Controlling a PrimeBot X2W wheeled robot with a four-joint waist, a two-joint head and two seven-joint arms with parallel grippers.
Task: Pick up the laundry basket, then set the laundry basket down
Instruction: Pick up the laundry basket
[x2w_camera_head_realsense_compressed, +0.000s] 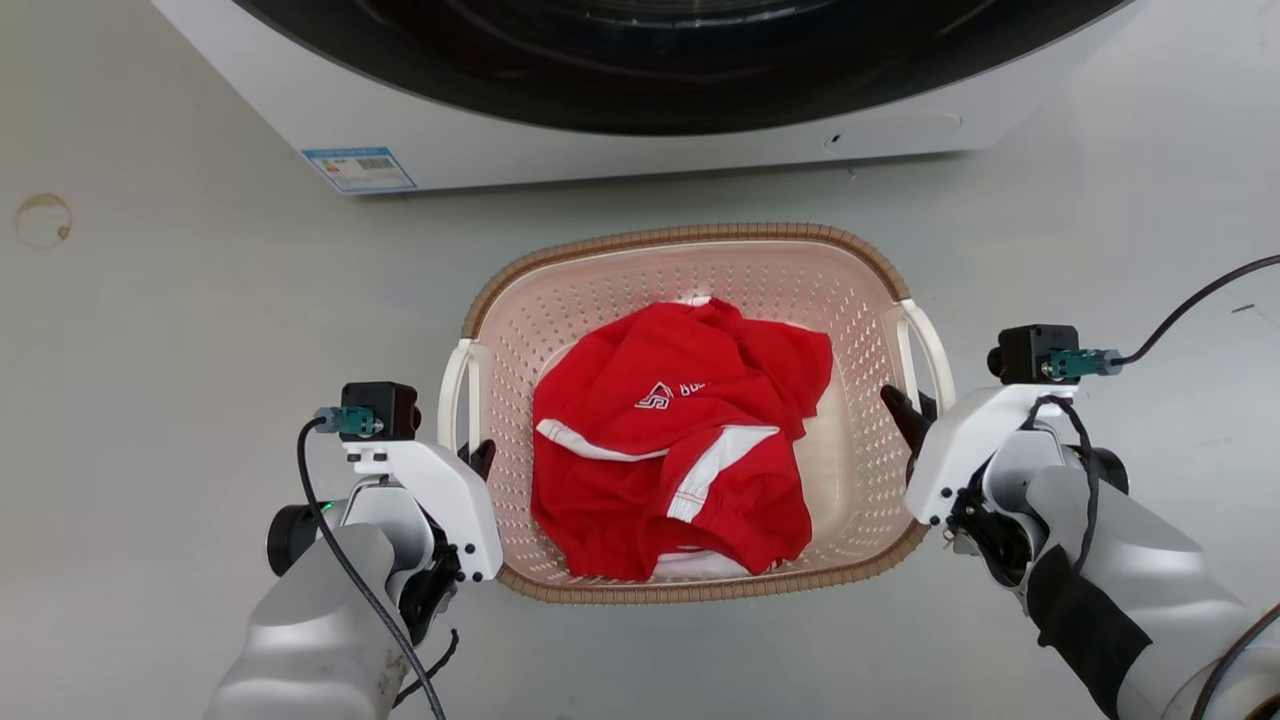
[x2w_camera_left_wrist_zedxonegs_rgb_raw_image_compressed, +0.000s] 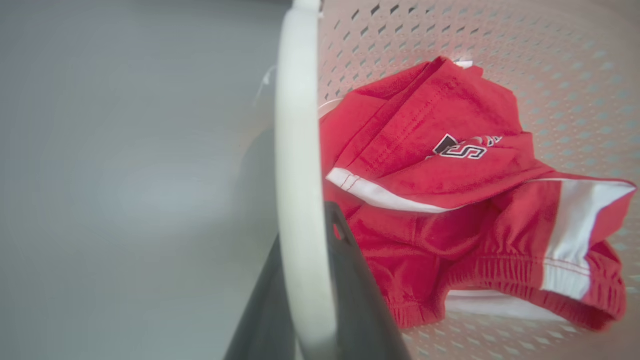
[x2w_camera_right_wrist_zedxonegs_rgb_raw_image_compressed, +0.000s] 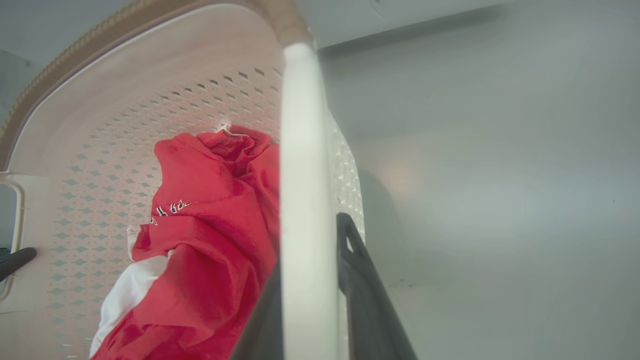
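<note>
Floor (x2w_camera_head_realsense_compressed: 150, 400): grey and smooth, under the laundry basket (x2w_camera_head_realsense_compressed: 690, 240).
Washer (x2w_camera_head_realsense_compressed: 620, 150): just behind the laundry basket.
Red clothes (x2w_camera_head_realsense_compressed: 680, 440): piled inside the laundry basket.
Left gripper (x2w_camera_head_realsense_compressed: 476, 460): we squeeze its two fingers on the left white handle (x2w_camera_head_realsense_compressed: 458, 385).
Right gripper (x2w_camera_head_realsense_compressed: 908, 405): squeezed the same way on the right white handle (x2w_camera_head_realsense_compressed: 930, 345).
Our job now: we think we should lift both sides together, slowly, and keep it flat so no handle slips.

Crumpled red garment (x2w_camera_head_realsense_compressed: 670, 450) lies before white washer (x2w_camera_head_realsense_compressed: 330, 100).
</note>
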